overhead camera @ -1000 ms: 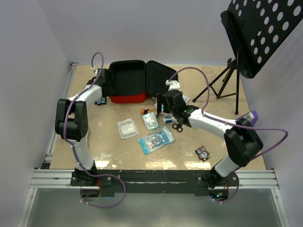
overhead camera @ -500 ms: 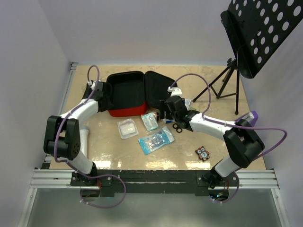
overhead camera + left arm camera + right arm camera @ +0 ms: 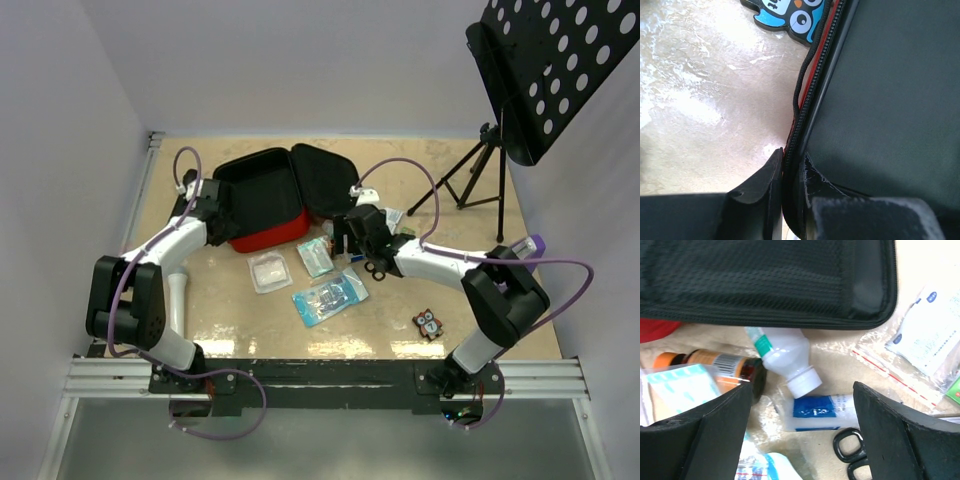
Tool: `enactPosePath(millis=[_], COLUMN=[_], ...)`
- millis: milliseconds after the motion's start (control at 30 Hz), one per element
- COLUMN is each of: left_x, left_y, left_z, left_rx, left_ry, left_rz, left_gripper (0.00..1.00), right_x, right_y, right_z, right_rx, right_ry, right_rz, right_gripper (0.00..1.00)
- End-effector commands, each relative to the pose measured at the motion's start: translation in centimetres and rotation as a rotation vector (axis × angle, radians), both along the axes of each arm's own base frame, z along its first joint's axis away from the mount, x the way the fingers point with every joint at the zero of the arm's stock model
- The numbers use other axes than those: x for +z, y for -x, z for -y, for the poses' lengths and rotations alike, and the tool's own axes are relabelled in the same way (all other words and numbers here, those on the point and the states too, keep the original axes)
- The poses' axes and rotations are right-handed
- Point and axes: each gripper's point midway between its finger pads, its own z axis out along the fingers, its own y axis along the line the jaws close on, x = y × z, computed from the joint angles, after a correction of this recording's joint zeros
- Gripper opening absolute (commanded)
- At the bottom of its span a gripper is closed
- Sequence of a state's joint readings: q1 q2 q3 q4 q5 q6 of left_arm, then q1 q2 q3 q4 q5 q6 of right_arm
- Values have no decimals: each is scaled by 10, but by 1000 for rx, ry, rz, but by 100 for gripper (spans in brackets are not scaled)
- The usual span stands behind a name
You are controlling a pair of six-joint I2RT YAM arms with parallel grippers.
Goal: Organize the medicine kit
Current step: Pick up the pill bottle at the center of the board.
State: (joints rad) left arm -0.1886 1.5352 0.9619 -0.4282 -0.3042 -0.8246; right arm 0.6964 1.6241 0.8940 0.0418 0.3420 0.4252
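The medicine kit (image 3: 262, 192) lies open at the back middle, its red base turned at an angle and its black lid (image 3: 322, 178) leaning to the right. My left gripper (image 3: 212, 207) is shut on the kit's zipper edge (image 3: 799, 120) at its left side, one finger (image 3: 760, 185) outside and one inside the black lining. My right gripper (image 3: 350, 236) is open and empty, low over a white bottle (image 3: 789, 358), a brown bottle with an orange cap (image 3: 715, 364) and a blue-and-white box (image 3: 826, 412), just in front of the lid (image 3: 765, 280).
Black scissors (image 3: 850, 454) and clear sachets (image 3: 932, 335) lie by the right gripper. A gauze pack (image 3: 269, 271), a teal pack (image 3: 318, 256) and a blue pack (image 3: 330, 295) lie mid-table. An owl sticker (image 3: 429, 323) lies front right, a blue one (image 3: 790, 12) beside the kit. A tripod stand (image 3: 470, 180) is back right.
My left gripper has moved toward the front left with the kit's edge in it, and the kit has slid and turned with it. My right gripper shifted slightly.
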Motion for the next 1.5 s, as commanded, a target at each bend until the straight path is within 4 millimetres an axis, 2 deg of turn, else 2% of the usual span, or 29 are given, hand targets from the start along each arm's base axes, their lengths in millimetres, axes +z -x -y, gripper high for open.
enactPosePath(millis=[0,133,267,467,633,800,1000,1133,1333,1467], left_x=[40,39,35,39,41,42,46,50,47,40], left_y=[-39,-42,-41,-39,-39,-40,-40,-40,-36,-32], left_z=[24,35,38,30,25,18,15,16,15,14], left_rx=[28,10,8,15,17,22,31,12,5,1], left_ry=[110,106,96,55,24,-18,-39,-40,-42,-45], left_rz=[155,151,140,148,150,144,137,143,140,131], left_gripper=[1,2,2,2,2,2,6,7,4,0], right_x=[19,14,0,-11,-25,-31,-11,10,53,83], right_y=[-2,-9,-19,-27,-27,-24,-20,-12,1,12], right_z=[-13,-16,-18,-28,-27,-24,-18,-15,-9,-13], right_rx=[26,21,9,28,31,20,8,22,42,86], right_ry=[-55,-36,4,17,45,48,23,4,-40,-94], right_rz=[52,53,39,26,-3,-9,26,46,97,125], right_gripper=[85,85,83,72,65,51,33,25,23,20])
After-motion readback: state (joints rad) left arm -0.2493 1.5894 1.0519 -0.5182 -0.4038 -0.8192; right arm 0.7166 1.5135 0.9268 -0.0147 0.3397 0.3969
